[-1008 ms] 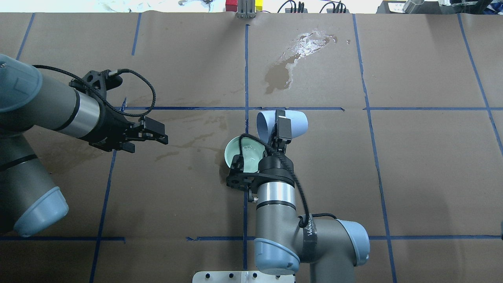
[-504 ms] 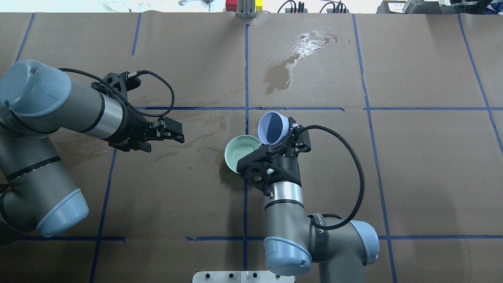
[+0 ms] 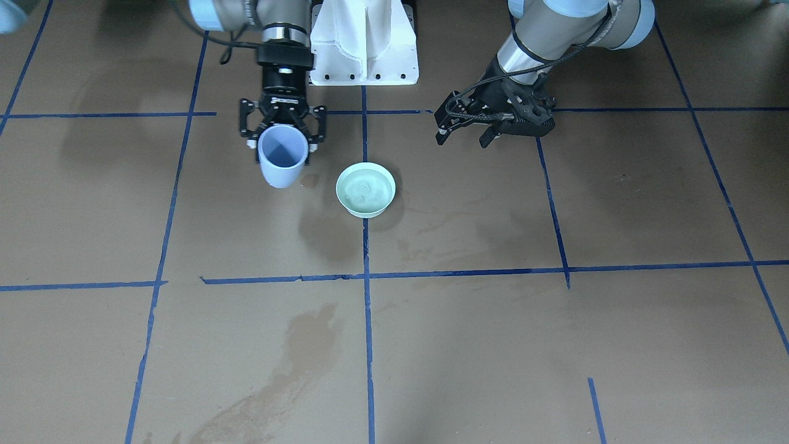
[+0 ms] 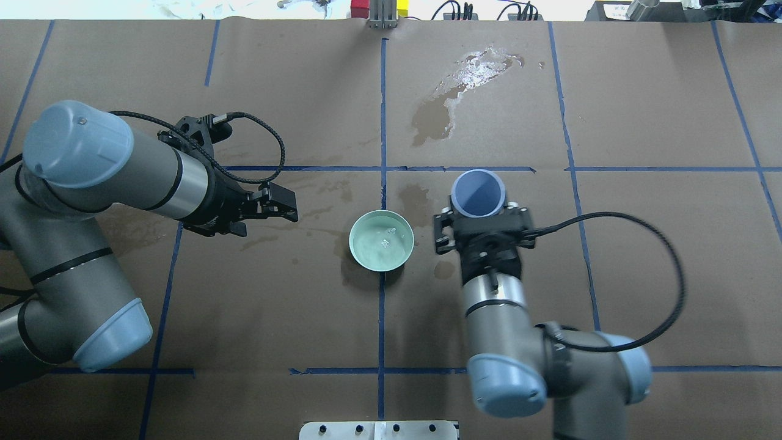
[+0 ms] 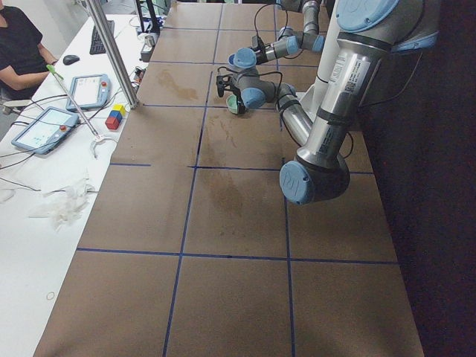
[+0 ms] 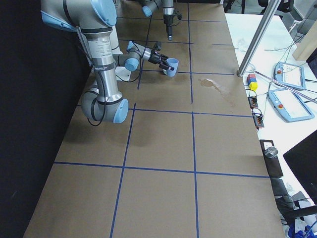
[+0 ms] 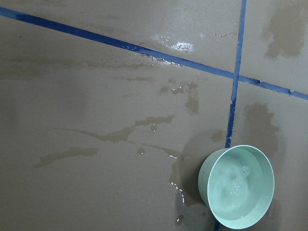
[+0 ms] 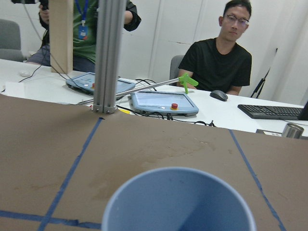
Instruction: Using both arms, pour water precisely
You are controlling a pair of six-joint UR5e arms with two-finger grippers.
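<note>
A mint-green bowl (image 4: 381, 239) (image 3: 365, 189) stands on the brown paper near the middle of the table. The water (image 4: 386, 242) shimmers inside it, with small bubbles showing in the left wrist view of the bowl (image 7: 237, 186). My right gripper (image 4: 478, 205) (image 3: 282, 145) is shut on a pale blue cup (image 4: 478, 193) (image 3: 282, 157), held upright just right of the bowl and apart from it. The cup's rim (image 8: 178, 202) fills the bottom of the right wrist view; I cannot tell whether it holds water. My left gripper (image 4: 287, 206) (image 3: 461, 140) hovers open and empty, left of the bowl.
A glossy wet puddle (image 4: 455, 91) lies at the far centre, with darker damp stains (image 4: 287, 229) around the bowl. Blue tape lines (image 4: 382, 122) grid the paper. The white pedestal (image 3: 363, 43) stands at the robot's edge. People sit at a desk with tablets (image 8: 163, 102) beyond the far edge.
The right gripper turned the cup from tipped over the bowl to upright and carried it right, clear of the bowl. The left arm moved right, closer to the bowl.
</note>
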